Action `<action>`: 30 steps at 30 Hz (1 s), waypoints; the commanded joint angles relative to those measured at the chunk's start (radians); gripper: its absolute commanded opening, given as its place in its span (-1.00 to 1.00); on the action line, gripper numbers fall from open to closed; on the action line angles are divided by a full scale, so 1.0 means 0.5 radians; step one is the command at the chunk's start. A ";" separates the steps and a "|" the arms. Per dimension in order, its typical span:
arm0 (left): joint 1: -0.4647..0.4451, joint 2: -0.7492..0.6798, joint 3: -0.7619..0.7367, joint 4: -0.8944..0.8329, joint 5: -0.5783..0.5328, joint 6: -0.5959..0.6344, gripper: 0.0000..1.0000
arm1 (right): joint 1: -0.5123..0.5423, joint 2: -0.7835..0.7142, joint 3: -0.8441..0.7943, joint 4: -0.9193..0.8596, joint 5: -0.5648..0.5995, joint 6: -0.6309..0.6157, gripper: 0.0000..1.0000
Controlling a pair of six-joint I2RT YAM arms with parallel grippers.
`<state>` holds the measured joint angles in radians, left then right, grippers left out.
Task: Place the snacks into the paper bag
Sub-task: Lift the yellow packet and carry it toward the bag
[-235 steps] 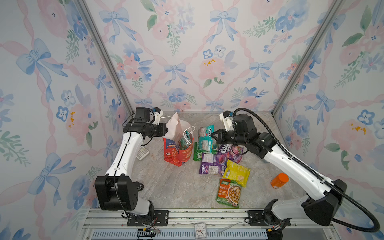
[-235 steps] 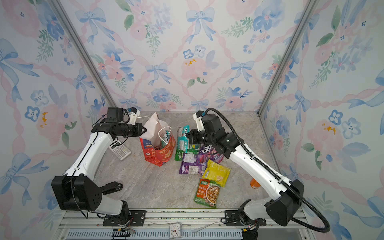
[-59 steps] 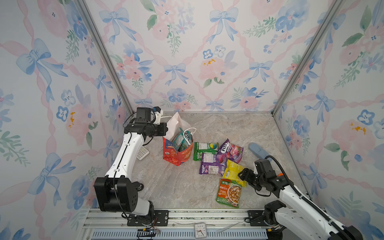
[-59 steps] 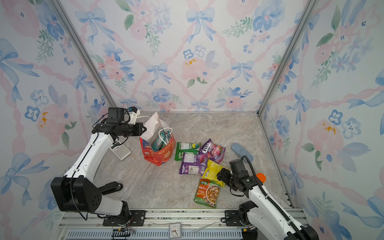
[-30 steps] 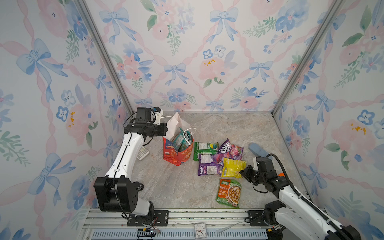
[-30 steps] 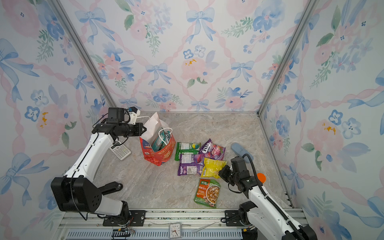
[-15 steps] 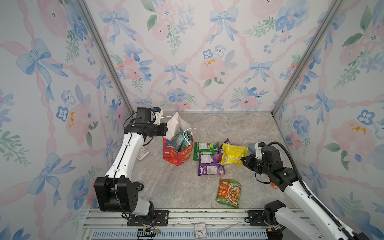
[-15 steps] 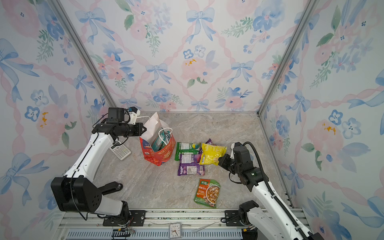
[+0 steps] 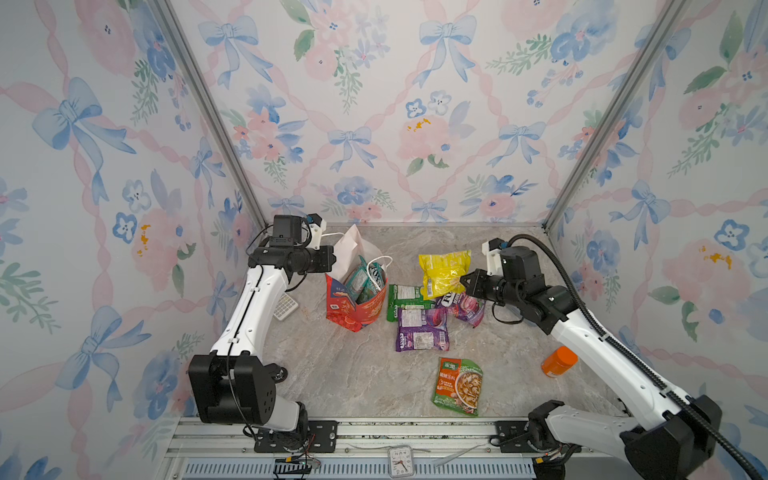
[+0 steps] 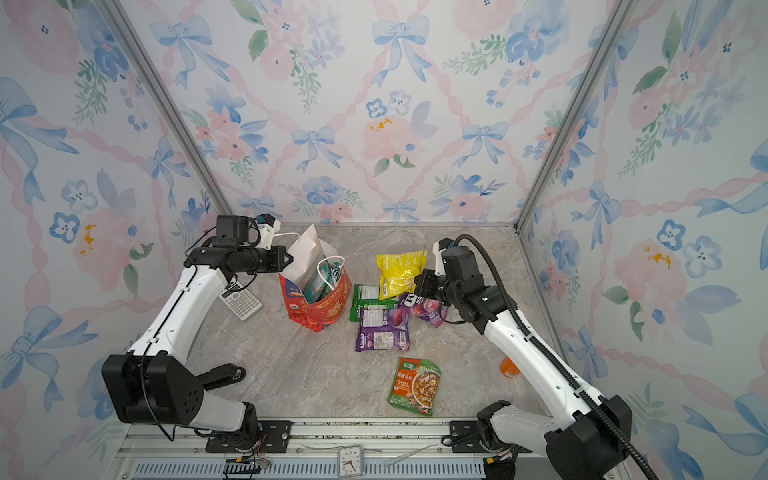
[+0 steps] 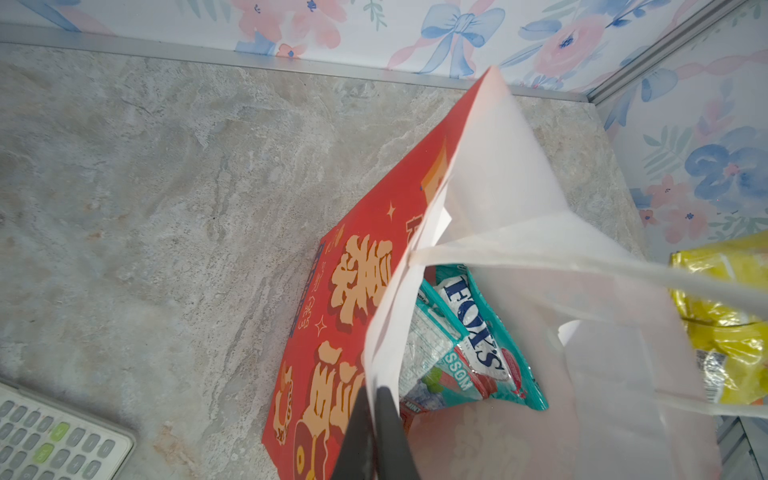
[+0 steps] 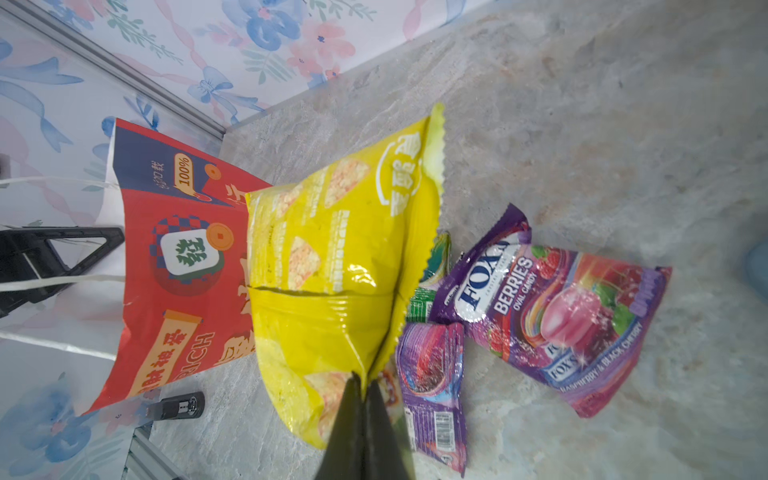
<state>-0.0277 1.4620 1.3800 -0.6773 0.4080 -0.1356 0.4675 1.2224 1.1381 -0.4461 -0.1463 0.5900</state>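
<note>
— Where is the yellow snack packet [image 9: 444, 270] relative to the right jaws?
— It is clamped in them by one crimped corner. They hold it up off the surface [image 9: 353, 374], near the red paper bag [image 9: 355, 309].
— And the left jaws?
— They are clenched on the bag's rim, pinching its thin, white-lined paper wall. The bag stands tilted.
— What about textures?
— The yellow packet is glossy, crinkled film with zigzag edges. Teal FOX'S packets [image 11: 469, 332] sit inside the bag. A shiny purple berry-candy packet [image 12: 552, 316], a second purple packet [image 9: 422, 328], a green packet [image 9: 401, 295] and an orange-and-green soup packet [image 9: 457, 386] lie on the marbled surface.
</note>
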 commanded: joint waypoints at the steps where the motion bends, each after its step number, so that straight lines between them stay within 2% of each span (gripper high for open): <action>1: -0.018 0.018 -0.046 -0.047 -0.009 -0.016 -1.00 | 0.041 0.147 0.253 0.053 -0.019 -0.148 -1.00; 11: -0.024 0.010 -0.046 -0.047 -0.009 -0.014 -1.00 | 0.142 0.671 1.065 -0.056 -0.088 -0.363 -1.00; 20: -0.031 0.024 -0.042 -0.047 -0.008 -0.019 -1.00 | 0.327 1.151 1.823 -0.294 -0.075 -0.576 -1.00; 30: -0.033 0.013 -0.006 -0.047 -0.060 -0.021 -1.00 | 0.507 1.608 2.538 -0.827 -0.037 -0.907 -1.00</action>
<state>-0.0372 1.4624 1.3800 -0.6773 0.4034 -0.1360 0.7002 1.9915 2.3356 -0.7265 -0.1738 0.2146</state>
